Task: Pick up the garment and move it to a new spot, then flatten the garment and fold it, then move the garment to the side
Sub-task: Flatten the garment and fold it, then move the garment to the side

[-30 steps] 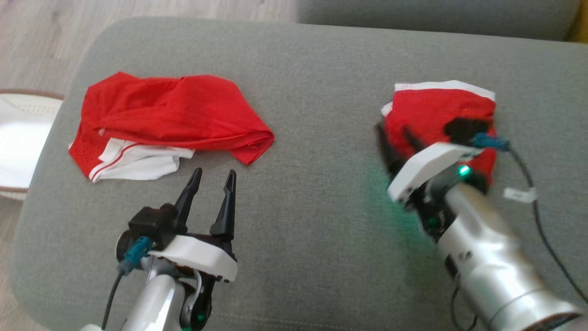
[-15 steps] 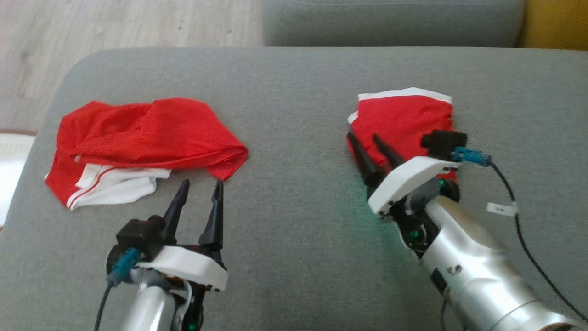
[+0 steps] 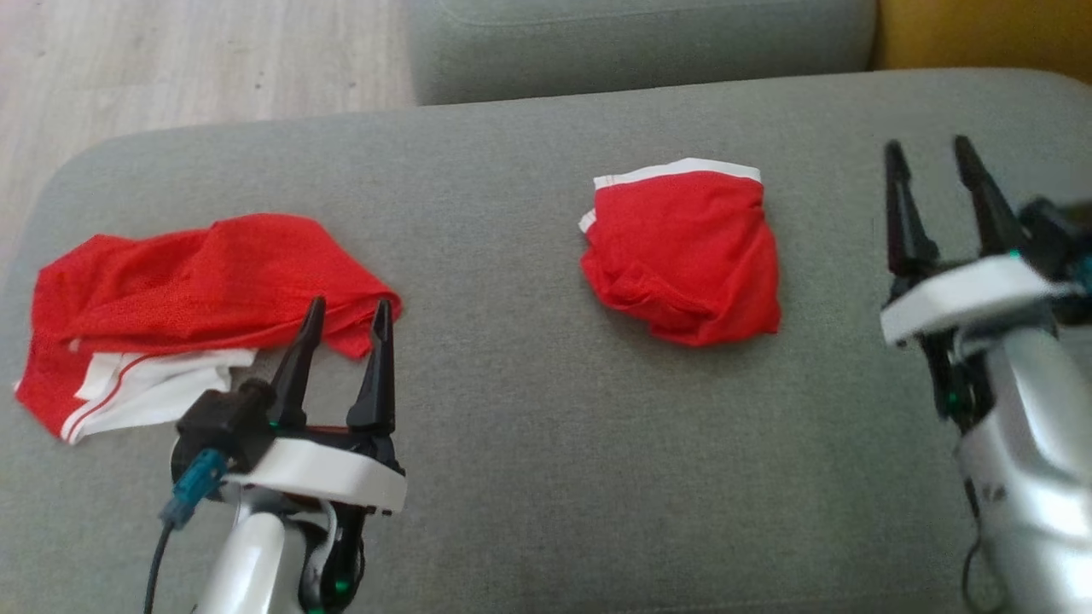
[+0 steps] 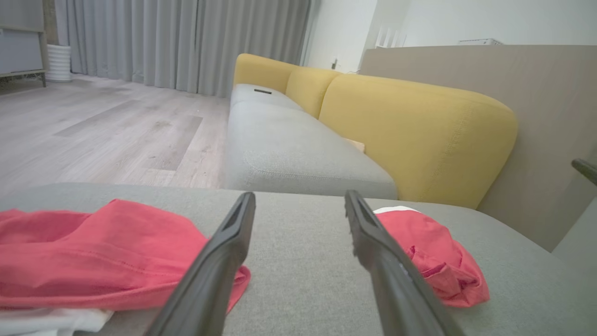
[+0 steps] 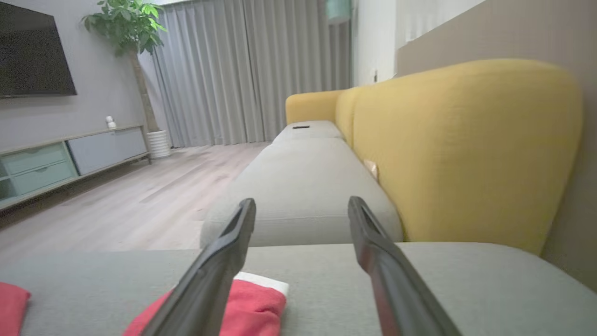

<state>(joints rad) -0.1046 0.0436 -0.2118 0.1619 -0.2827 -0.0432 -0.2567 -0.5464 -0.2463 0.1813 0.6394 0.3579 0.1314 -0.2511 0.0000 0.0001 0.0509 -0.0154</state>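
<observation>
The folded red garment [image 3: 682, 251] lies right of the grey cushion [image 3: 529, 443]'s centre. The right end effector [image 3: 928, 147] gapes empty near it, apart. The left end effector [image 3: 348, 303], also open, hovers beside a crumpled red garment [image 3: 196, 281] by the left edge.

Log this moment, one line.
left end effector: open, empty, by crumpled garment | right end effector: open, empty, right of folded garment | surface: grey cushion
</observation>
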